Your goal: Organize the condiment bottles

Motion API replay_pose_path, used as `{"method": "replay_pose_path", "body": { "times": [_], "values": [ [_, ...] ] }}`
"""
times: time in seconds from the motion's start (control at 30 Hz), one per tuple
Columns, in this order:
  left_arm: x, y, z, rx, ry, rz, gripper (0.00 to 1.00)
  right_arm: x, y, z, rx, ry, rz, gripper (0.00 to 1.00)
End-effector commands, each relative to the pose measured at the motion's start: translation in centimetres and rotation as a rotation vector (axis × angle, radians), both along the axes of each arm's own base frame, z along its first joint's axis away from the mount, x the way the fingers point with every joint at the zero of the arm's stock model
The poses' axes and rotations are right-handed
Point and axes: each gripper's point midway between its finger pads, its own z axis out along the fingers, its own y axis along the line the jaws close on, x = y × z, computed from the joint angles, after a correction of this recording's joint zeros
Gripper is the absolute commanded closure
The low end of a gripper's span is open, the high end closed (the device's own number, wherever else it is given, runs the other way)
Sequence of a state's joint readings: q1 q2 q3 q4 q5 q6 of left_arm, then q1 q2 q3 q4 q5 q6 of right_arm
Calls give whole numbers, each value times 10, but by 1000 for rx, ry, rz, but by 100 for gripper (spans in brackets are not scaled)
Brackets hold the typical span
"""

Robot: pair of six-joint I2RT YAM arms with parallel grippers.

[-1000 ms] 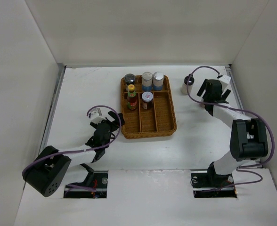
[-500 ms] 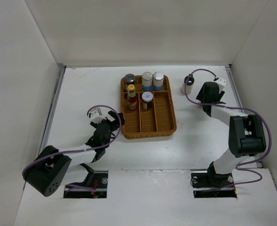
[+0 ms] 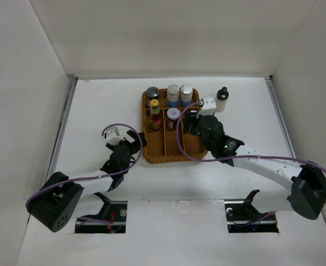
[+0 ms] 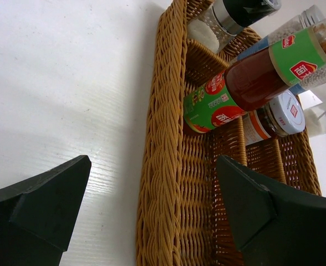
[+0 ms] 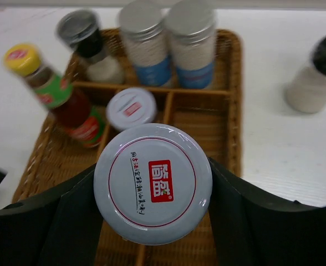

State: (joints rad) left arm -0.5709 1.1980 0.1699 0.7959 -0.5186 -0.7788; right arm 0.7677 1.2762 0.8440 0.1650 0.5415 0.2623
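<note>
My right gripper [image 3: 192,124] hangs over the right side of the wicker tray [image 3: 203,148] and is shut on a white-lidded jar [image 5: 153,183]. In the right wrist view the tray [image 5: 235,111] holds a yellow-capped red sauce bottle [image 5: 57,94], a second white-lidded jar [image 5: 131,108], two silver-lidded shakers [image 5: 143,41] and a dark-lidded shaker [image 5: 91,44]. A black-capped cream bottle [image 3: 222,100] stands on the table right of the tray. My left gripper [image 3: 134,141] is open and empty, its fingers [image 4: 41,205] either side of the tray's left wall [image 4: 163,166].
White walls close in the table on the left, back and right. The tray's front compartments [image 3: 174,143] show bare wicker. The right arm's purple cable [image 3: 179,138] loops over the tray.
My right arm has swung left from beside the cream bottle to above the tray. The left arm has not moved.
</note>
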Motion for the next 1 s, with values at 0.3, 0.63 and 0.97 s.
{"method": "replay_pose_path", "body": {
  "times": [0.3, 0.63, 0.97],
  "values": [
    [10, -1, 30, -66, -86, 10, 0, -23, 107, -13, 43, 4, 217, 41],
    [9, -3, 31, -69, -87, 3, 0, -22, 116, -76, -3, 84, 194, 29],
    [10, -2, 29, -68, -81, 3, 0, -12, 69, -5, 48, -8, 98, 0]
  ]
}}
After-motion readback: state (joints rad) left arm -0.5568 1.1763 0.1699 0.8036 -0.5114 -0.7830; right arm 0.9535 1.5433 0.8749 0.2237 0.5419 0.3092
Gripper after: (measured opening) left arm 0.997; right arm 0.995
